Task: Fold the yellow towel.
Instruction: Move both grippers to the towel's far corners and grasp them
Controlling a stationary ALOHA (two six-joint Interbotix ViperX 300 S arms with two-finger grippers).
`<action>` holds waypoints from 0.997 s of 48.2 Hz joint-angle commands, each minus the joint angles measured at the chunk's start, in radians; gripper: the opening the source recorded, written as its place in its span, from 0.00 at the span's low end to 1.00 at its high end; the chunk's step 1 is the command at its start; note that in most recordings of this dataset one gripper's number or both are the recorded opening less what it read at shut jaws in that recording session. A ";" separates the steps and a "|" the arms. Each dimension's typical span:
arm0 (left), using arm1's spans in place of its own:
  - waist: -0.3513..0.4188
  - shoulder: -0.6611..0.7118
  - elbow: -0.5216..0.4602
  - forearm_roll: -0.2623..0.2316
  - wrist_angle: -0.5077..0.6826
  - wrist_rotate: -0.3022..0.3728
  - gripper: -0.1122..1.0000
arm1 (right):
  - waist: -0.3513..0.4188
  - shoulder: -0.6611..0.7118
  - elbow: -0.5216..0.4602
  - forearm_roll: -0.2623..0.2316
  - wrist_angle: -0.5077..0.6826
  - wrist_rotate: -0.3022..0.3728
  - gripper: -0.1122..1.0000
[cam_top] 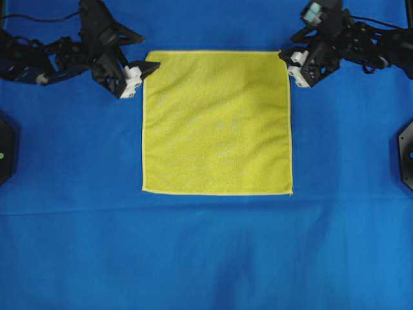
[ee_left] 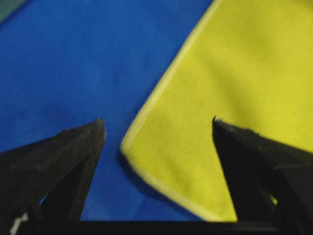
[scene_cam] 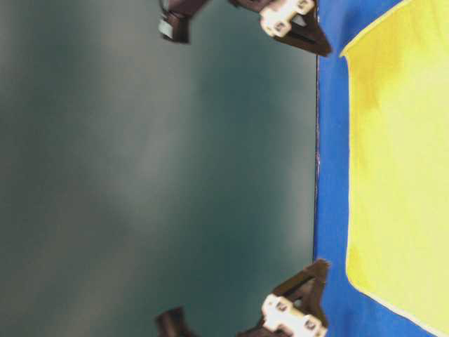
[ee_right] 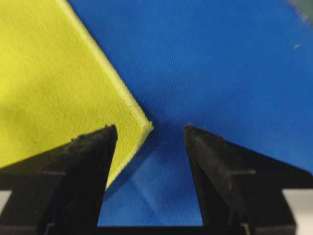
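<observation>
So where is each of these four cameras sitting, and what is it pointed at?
Overhead: above, looking straight down; yellow towel on blue cloth, both arms.
Table-level: low, turned sideways; both end effectors near the towel's edge.
Left wrist: left end effector straddles a towel corner.
Right wrist: right end effector by another.
All share the towel.

In the table-level view the yellow towel (scene_cam: pixel 400 175) ran off the right edge. Both wrist views cropped it too. The left gripper (ee_left: pixel 156 127) looked blurred; arms were cut at the overhead view's sides.
</observation>
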 commanded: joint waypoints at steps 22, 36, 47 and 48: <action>0.031 0.087 -0.044 -0.002 0.009 0.014 0.44 | -0.006 0.081 -0.041 -0.011 -0.043 -0.006 0.40; 0.012 0.086 -0.044 0.000 0.029 0.021 0.11 | 0.000 0.081 -0.041 -0.018 -0.046 -0.005 0.11; 0.012 0.029 -0.044 0.000 0.057 0.025 0.11 | 0.000 0.060 -0.040 -0.015 -0.043 0.006 0.11; 0.012 0.018 -0.046 0.000 0.063 0.025 0.11 | 0.000 0.054 -0.040 -0.015 -0.041 0.006 0.11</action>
